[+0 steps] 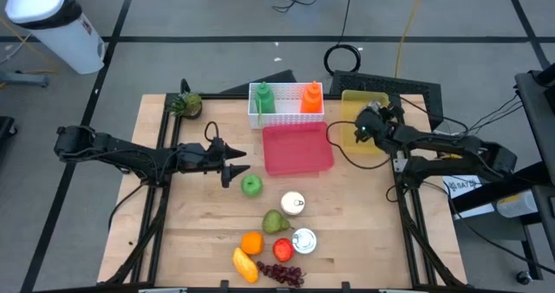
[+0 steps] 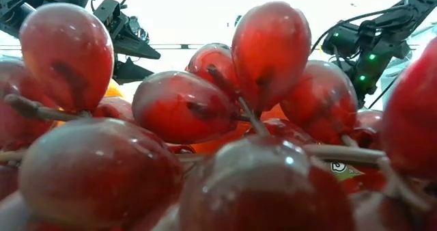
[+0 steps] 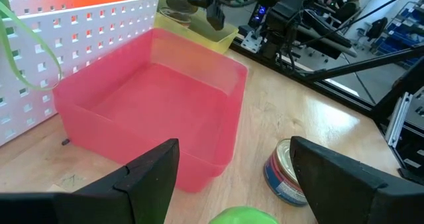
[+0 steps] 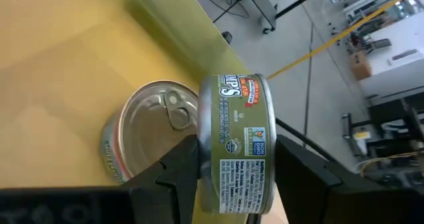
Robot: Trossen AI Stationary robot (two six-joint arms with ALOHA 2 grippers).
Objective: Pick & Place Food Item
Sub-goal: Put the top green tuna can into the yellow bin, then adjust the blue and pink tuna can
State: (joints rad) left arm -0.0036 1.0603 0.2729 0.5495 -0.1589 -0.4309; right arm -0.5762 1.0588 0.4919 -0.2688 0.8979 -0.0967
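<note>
Right gripper clamping a can above the yellow bin

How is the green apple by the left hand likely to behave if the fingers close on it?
The green apple looks round and glossy, so it may roll away or slip out if the left hand closes off-centre. It seems rigid, not squashy, and probably light. It lies free on the wooden table, so a nudge would likely shift it.

We see two dark, slim arms, the left arm and the right arm, built of jointed black segments. Black cables loop along both. Green lights glow on the right arm's housing in the low view. The fingers are matte black, wedge-shaped.
</note>
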